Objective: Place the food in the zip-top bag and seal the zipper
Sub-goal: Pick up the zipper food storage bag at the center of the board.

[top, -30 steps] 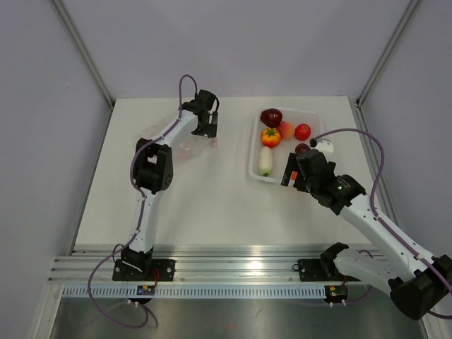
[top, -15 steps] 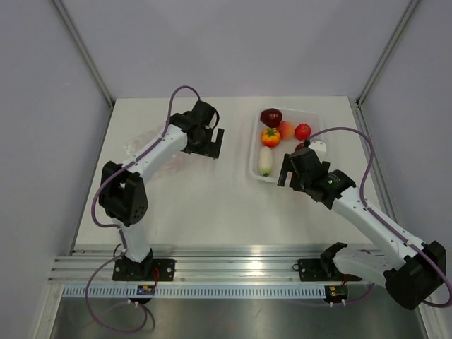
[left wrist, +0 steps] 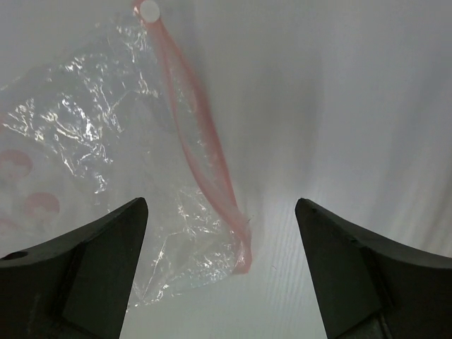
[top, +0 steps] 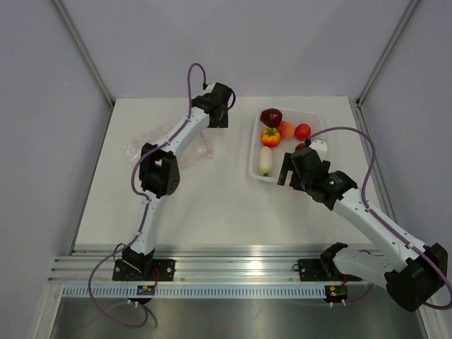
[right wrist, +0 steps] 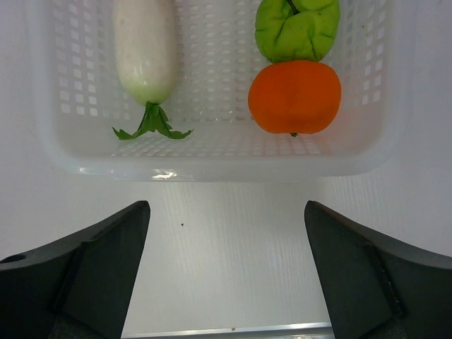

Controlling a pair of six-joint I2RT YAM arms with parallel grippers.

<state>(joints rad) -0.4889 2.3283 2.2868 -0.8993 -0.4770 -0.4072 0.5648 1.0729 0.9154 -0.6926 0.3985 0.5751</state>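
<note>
Left wrist view: the left gripper (left wrist: 220, 208) has its 2 fingers spread wide with nothing between them. It hangs over the near end of the zipper (left wrist: 198, 134), whose pinkish strip runs away from the fingers along the right edge of the crinkled zip-top bag (left wrist: 106, 141). The bag lies flat on the table (top: 212, 205) and looks empty. In the right wrist view the right gripper (right wrist: 226, 208) is likewise spread and empty, just short of the near wall of the white perforated basket (right wrist: 212, 166). Inside, a white radish (right wrist: 145, 49) lies on the left, and a round orange piece (right wrist: 294, 95) touches a lumpy green one (right wrist: 296, 28) on the right. The top view shows the rest of the food (top: 271, 116) in that same basket, well apart from the bag. The likely trouble is the bag: its mouth is collapsed, so a pinch at the zipper could catch both layers and keep it shut, and the light film may slide on the smooth table rather than lift. On the other side, a straight drop could strike the basket wall, and the round pieces may roll out of a loose grip. Compared with 0.5 s earlier, the left arm has swung its gripper up and away towards the far edge, uncovering more of the bag, while the right arm and the food have barely moved
</note>
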